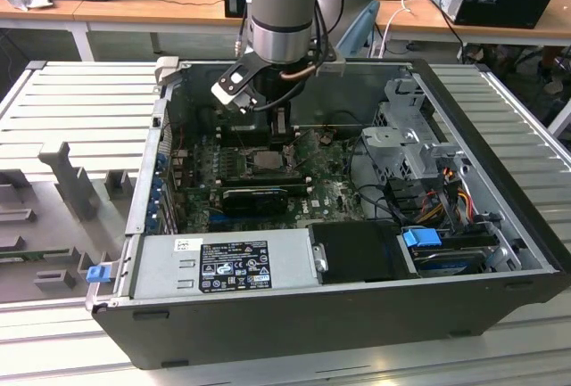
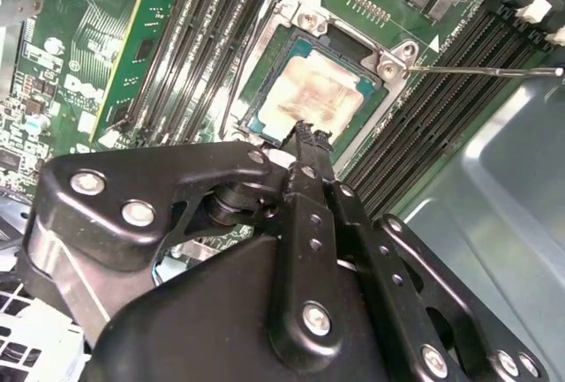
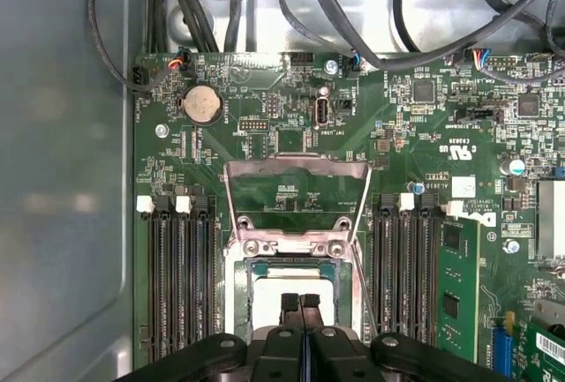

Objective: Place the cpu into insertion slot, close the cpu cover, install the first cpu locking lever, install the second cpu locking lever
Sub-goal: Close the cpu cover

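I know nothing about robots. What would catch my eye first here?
In the exterior view, a thick arm reaches down into an open computer case. In the first wrist view its black gripper, fingers pressed together, is poised over the cpu, with the cpu cover swung open beyond it. In the second wrist view the cpu sits in its slot, pale top stained.

The cpu [image 2: 313, 100], a flat square chip with a stained silver-beige top, lies seated level in the insertion slot [image 2: 342, 42], a dark socket framed in silvery metal. The cpu cover [image 3: 296, 163], a thin silvery windowed frame, is swung open off the chip.
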{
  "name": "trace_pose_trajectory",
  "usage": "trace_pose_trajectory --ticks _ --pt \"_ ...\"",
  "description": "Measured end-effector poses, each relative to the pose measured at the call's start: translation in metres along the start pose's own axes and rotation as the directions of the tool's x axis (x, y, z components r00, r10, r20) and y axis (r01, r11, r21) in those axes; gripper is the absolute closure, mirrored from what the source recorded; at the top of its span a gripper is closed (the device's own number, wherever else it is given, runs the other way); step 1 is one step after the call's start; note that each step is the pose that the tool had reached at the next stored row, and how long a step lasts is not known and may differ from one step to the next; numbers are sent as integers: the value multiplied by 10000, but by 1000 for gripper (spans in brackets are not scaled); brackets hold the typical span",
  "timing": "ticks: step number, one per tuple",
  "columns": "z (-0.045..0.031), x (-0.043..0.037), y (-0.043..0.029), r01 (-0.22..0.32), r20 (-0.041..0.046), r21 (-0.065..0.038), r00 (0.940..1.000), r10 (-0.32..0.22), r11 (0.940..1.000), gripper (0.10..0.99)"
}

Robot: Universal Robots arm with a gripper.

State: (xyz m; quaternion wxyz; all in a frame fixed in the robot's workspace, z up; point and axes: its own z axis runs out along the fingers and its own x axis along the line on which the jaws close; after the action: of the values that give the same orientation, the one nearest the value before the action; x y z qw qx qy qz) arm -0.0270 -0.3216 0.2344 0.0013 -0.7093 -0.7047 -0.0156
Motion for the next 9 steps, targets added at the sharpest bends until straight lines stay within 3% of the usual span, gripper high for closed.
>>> trace_pose_trajectory --ticks 5,9 --pt "-64 1 1 0 3 1 10000 0 10000 980" --pt "-64 1 10 2 1 2 10000 -2 10000 980"
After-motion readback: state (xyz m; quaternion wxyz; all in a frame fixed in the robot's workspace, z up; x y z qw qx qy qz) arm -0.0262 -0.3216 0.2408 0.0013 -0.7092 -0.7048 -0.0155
